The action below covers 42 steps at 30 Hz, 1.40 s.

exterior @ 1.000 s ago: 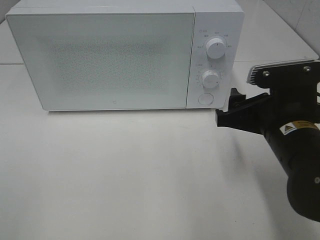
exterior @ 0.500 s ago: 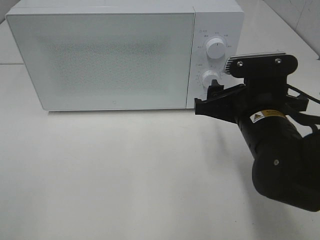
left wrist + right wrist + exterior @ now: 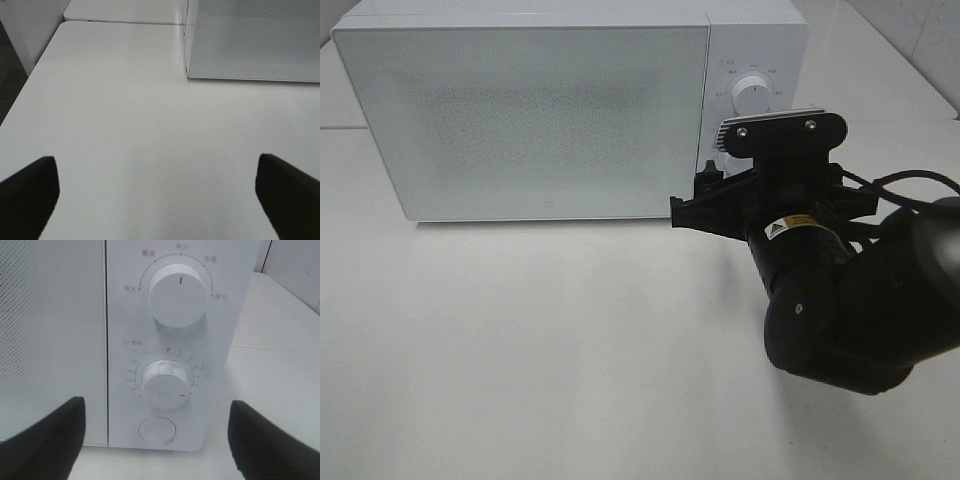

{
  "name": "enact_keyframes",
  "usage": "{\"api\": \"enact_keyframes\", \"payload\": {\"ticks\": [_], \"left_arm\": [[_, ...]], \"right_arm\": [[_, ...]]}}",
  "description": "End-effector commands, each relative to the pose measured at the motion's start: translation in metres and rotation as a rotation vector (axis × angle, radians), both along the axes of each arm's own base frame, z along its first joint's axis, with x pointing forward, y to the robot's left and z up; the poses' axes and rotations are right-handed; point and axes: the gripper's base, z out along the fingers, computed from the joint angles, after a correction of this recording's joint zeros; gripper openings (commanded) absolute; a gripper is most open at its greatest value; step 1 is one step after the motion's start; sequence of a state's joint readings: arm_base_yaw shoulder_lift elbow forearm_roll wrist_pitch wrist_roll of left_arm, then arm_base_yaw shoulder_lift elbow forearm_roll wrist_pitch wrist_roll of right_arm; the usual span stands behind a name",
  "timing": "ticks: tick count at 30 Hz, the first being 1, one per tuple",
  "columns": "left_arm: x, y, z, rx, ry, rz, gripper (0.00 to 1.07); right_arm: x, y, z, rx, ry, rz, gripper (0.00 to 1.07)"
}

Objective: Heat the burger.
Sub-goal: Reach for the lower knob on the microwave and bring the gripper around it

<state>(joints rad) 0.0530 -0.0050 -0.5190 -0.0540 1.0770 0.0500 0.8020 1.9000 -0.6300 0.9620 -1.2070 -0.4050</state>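
Note:
The burger is out of view. The white microwave [image 3: 540, 110] stands at the back of the table with its door shut. My right gripper [image 3: 705, 195] is open in front of its control panel and hides the lower knob in the exterior high view. In the right wrist view the open right gripper [image 3: 157, 445] faces the timer knob [image 3: 165, 382], whose red mark stands away from zero. The power knob [image 3: 178, 294] and a round button [image 3: 157, 430] sit on the same panel. My left gripper [image 3: 157, 195] is open over bare table, with nothing between its fingers [image 3: 27, 192].
The white table [image 3: 520, 340] spreads in front of the microwave. The left wrist view shows the table's edge [image 3: 30, 75] with dark floor beyond it, and a corner of the microwave [image 3: 255, 40]. A cable [image 3: 900, 180] trails from the right arm.
My right arm has moved left, up to the microwave's control panel, and now covers the lower knob and button in the exterior high view. Its jaws have stayed open.

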Motion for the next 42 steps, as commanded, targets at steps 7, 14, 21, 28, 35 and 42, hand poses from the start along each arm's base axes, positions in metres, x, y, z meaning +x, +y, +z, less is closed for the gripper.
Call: {"api": "enact_keyframes", "payload": {"ticks": [7, 14, 21, 28, 35, 42], "left_arm": [[-0.002, -0.001, 0.0, -0.01, -0.023, -0.003, 1.01], [-0.002, -0.001, 0.0, -0.01, -0.023, -0.003, 1.01], [-0.002, -0.001, 0.0, -0.011, -0.023, -0.003, 1.01], [-0.002, -0.001, 0.0, -0.011, -0.023, -0.003, 1.01], [-0.002, -0.001, 0.0, -0.011, -0.023, -0.003, 1.01], [-0.002, -0.001, 0.0, -0.011, -0.023, -0.003, 1.01]], "right_arm": [[0.027, -0.002, 0.001, 0.029, -0.052, -0.021, 0.76], [0.047, -0.002, -0.005, 0.034, -0.044, -0.021, 0.76], [0.053, -0.002, -0.014, 0.055, -0.032, -0.019, 0.76], [0.054, -0.001, -0.026, 0.048, -0.005, -0.023, 0.76], [0.059, 0.002, -0.023, 0.052, -0.022, -0.022, 0.76], [0.065, -0.001, -0.022, 0.057, -0.029, -0.038, 0.76]]}}
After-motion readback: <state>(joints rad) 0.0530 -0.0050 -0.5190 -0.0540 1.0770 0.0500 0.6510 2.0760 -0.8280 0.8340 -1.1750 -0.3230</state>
